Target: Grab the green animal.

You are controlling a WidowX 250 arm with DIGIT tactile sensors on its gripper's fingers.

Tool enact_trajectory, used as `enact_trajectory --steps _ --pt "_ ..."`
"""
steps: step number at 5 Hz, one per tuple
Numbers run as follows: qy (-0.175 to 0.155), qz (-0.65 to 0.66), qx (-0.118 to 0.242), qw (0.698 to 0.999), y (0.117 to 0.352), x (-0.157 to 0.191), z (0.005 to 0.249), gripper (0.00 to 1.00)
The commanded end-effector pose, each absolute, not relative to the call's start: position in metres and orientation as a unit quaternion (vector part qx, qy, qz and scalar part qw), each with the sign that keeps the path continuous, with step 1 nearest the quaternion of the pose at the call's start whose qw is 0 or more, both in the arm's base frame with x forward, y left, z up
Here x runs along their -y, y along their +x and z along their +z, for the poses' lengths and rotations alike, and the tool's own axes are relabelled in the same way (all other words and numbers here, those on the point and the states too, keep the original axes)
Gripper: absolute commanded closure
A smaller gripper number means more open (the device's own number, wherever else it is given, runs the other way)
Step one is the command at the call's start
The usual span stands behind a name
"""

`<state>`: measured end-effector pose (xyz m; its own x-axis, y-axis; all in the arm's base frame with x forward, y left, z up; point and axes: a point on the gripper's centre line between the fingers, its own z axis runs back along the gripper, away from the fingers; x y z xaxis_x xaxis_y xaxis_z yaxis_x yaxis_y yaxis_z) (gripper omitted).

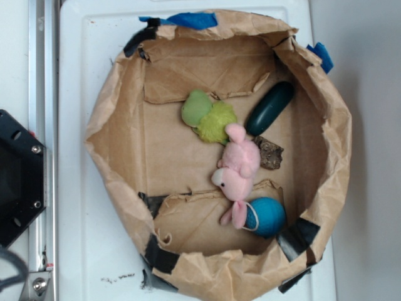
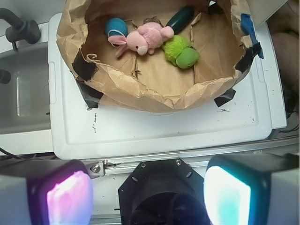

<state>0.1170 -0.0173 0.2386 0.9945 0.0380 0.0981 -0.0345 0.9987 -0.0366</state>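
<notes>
The green animal (image 1: 209, 117) lies in the paper-lined bin (image 1: 125, 207), touching the pink plush rabbit (image 1: 238, 164) at its 4 o'clock. The gripper (image 2: 147, 194) hangs well back over the white surface (image 2: 164, 133), jaws apart, likely for an unobstructed approach.

Robot lab: white tabletop (image 2: 154, 136), metal rail (image 1: 39, 125), taped paper bin (image 1: 125, 207).

Fuzzy green animal (image 1: 209, 116) (image 2: 181, 52) — beside pink plush (image 1: 238, 166)

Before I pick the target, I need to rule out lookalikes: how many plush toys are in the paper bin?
2: the green animal mid-bin, and the pink bunny touching it. None appear hidden.
</notes>
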Motion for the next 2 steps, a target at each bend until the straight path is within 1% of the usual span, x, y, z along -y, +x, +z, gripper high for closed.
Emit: enact_trajectory --steps 1,2 --pt "-0.017 0.018 0.049 0.998 0.117 0.017 0.239 0.00" --pt "-0.036 -0.027 0.073 0.996 0.153 0.009 0.238 0.00"
